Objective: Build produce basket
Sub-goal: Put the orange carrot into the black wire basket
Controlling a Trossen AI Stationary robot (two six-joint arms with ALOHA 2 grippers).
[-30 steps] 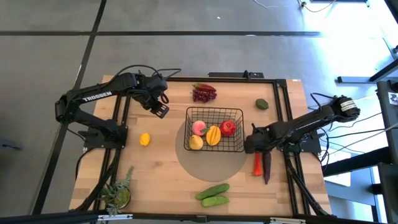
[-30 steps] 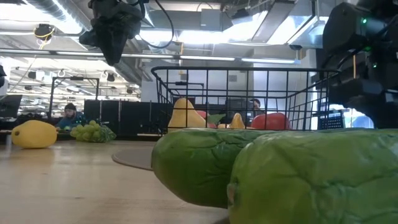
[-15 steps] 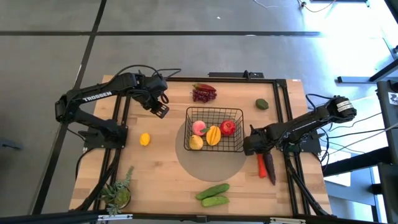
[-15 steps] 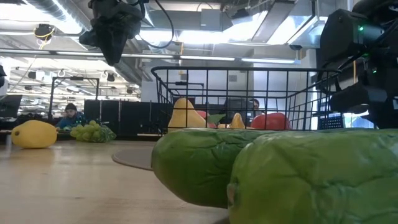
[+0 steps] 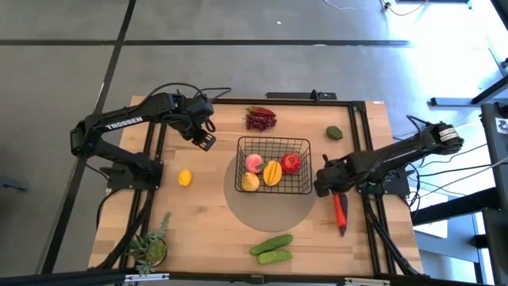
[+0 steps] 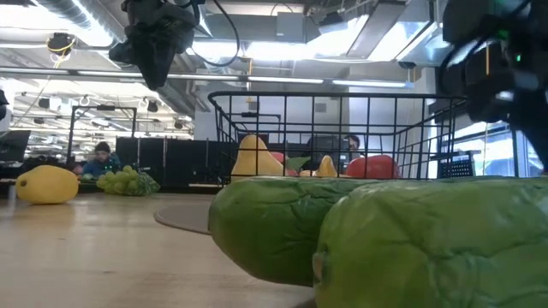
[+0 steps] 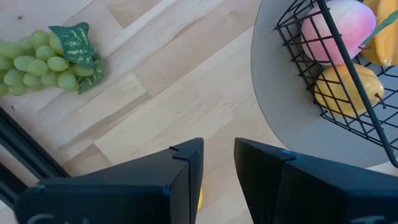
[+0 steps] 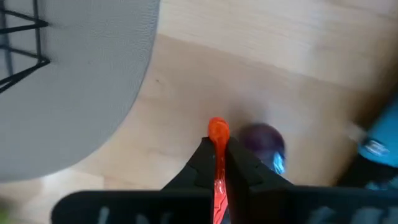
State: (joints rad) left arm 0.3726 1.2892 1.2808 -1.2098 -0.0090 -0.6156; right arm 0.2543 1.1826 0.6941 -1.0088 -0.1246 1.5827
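My right gripper [image 5: 331, 188] [image 8: 217, 148] is just right of the black wire basket [image 5: 274, 147] and is shut on the orange carrot [image 5: 340, 210]. Below the carrot, the purple eggplant [image 8: 263, 138] lies on the table. The basket stands on a grey round mat [image 5: 270, 208] and holds a red apple [image 5: 291, 163], a mango [image 5: 272, 172], a pink peach [image 5: 253, 163] and a yellow fruit [image 5: 250, 183]. My left gripper [image 5: 205, 141] [image 7: 217, 163] hovers open, left of and beyond the basket, touching nothing. A lemon [image 5: 184, 178] and green grapes [image 7: 37, 59] rest on the table. My right gripper pinches the carrot between its two fingers [image 8: 239, 158]. The carrot runs along the fingers, and its rounded orange end [image 8: 217, 129] sticks out past the fingertips. In the high view the carrot's free length [image 5: 341, 218] points from the gripper toward the table's near edge, over the eggplant.
Purple grapes [image 5: 259, 119] and a small green fruit [image 5: 334, 133] lie near the far edge. Two cucumbers [image 5: 272, 248] lie near the near edge, filling the low view [image 6: 385, 239]. A spiky potted plant [image 5: 149, 248] stands at the near left corner. People sit in the room behind.
My right gripper has risen and shifted slightly toward the table's right edge, and has shut on the carrot. The carrot's free end has swung from beside the eggplant toward the right, and now lies over it. My left arm has kept still.
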